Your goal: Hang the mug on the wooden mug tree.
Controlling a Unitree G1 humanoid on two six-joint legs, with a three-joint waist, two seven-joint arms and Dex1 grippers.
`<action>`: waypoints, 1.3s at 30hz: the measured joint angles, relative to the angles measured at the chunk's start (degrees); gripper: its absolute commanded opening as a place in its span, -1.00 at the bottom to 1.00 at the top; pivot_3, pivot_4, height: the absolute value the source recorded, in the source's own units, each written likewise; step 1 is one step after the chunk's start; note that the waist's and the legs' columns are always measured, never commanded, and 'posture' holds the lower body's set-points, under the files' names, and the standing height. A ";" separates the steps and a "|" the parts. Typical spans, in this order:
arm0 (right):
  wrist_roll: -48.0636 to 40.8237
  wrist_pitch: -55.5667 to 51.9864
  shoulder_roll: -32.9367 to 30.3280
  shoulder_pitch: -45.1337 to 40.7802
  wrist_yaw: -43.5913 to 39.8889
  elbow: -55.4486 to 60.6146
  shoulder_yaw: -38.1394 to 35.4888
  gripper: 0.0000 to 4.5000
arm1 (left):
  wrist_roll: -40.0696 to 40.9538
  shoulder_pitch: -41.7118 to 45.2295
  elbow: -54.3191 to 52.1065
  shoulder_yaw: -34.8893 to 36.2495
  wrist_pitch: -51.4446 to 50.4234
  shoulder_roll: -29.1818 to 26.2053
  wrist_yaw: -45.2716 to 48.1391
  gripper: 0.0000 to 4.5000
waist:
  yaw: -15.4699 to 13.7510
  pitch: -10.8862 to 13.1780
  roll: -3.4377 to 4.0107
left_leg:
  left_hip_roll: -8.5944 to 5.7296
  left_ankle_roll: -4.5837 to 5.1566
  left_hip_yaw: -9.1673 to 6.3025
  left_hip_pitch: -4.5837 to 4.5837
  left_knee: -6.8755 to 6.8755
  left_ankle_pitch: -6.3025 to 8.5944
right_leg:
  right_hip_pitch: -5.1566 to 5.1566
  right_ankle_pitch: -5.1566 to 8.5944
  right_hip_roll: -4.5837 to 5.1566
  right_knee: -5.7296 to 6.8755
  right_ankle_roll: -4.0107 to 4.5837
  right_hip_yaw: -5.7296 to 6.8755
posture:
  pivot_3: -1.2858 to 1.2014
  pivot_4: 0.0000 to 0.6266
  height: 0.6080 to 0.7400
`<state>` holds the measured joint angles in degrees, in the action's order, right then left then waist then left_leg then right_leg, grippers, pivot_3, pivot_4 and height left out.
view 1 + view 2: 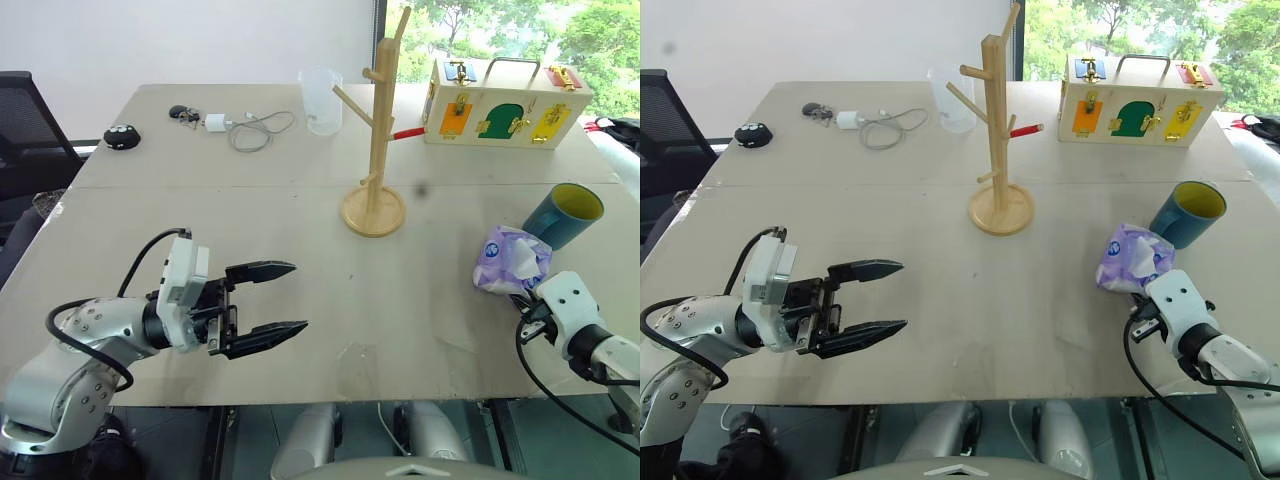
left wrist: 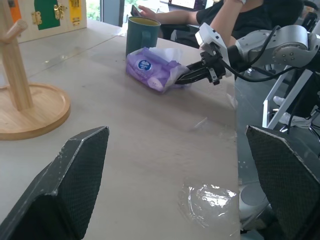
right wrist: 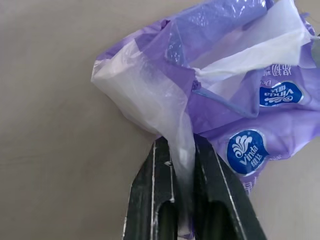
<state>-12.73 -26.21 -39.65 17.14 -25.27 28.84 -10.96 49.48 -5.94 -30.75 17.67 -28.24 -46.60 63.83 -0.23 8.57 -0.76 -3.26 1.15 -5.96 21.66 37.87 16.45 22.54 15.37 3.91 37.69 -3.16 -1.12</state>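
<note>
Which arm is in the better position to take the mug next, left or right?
The right. The mug stands at the table's right edge, just beyond the right gripper, though that gripper is shut on the purple tissue pack and must release it first. The open left gripper is far across the table.

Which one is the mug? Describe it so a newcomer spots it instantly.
Start at the wooden mug tree mid-table, then look toward the table's right edge. Behind the purple tissue pack stands the mug: teal-blue outside, yellow inside, unlike the clear measuring cup.
</note>
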 measured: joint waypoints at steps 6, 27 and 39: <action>-0.77 5.43 2.33 4.49 -2.42 0.22 -5.85 -0.97 | -0.52 -0.15 0.43 -0.23 0.73 0.44 -0.02 1.00 | -0.35 0.02 0.04 | 0.00 0.01 -0.01 0.03 -0.01 0.00 | 0.01 0.00 0.00 -0.02 0.00 -0.08 | 0.03 -0.52 1.00; 5.89 15.26 -0.53 0.94 -7.65 -22.42 -16.91 -0.30 | 3.45 12.58 1.00 -11.56 -3.76 3.72 1.95 1.00 | 0.48 0.12 0.23 | 0.09 0.29 0.25 -0.90 -0.16 0.17 | -0.76 0.02 -0.20 -0.03 0.02 -0.33 | 0.03 -0.52 1.00; -22.82 -17.32 -11.30 14.69 -26.38 5.07 -42.47 0.53 | 3.20 12.35 2.16 -11.43 -3.55 5.82 -0.39 1.00 | 0.69 0.13 -0.02 | 0.28 0.40 0.22 -0.95 -0.36 0.24 | -0.88 0.01 -0.22 -0.31 0.00 -0.32 | 0.03 -0.52 1.00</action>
<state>-35.55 -43.53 -50.96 31.83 -51.65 33.91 -53.43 52.68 6.41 -28.59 6.24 -31.79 -40.78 63.44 0.46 8.69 -0.78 -2.99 1.55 -5.74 20.71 37.52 16.69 21.66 15.38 3.69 37.38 -3.16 -1.45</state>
